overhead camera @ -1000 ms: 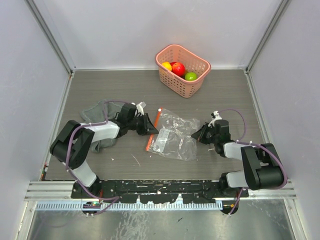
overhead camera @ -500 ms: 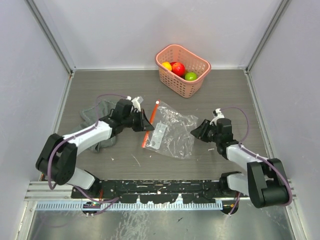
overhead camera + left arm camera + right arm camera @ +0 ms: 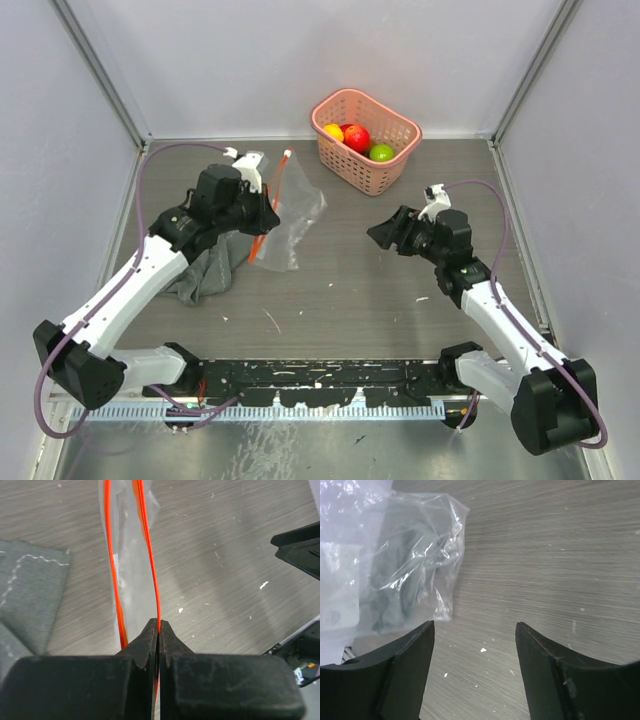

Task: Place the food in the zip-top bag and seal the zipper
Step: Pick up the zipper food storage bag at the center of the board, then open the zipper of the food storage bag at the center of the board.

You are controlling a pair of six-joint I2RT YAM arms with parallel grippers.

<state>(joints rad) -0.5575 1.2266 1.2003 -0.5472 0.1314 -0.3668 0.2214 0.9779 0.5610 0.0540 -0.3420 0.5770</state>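
Top external: 1 zip-top bag (image 3: 290, 215) pinched in left fingers (image 3: 140, 652), right fingers (image 3: 405, 665) wide, 3 fruits (image 3: 357, 137).

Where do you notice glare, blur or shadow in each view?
Top view: even light, faint shadows, glints on the crinkled bag. Left wrist view: the left gripper, close to the lens, is dark and soft; the zipper is crisp. Right wrist view: the bag washes out white at top left; the right gripper is dark.

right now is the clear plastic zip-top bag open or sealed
Open: in the left wrist view its red-orange zipper strip shows as two separate lines, the left fingers pinching one.
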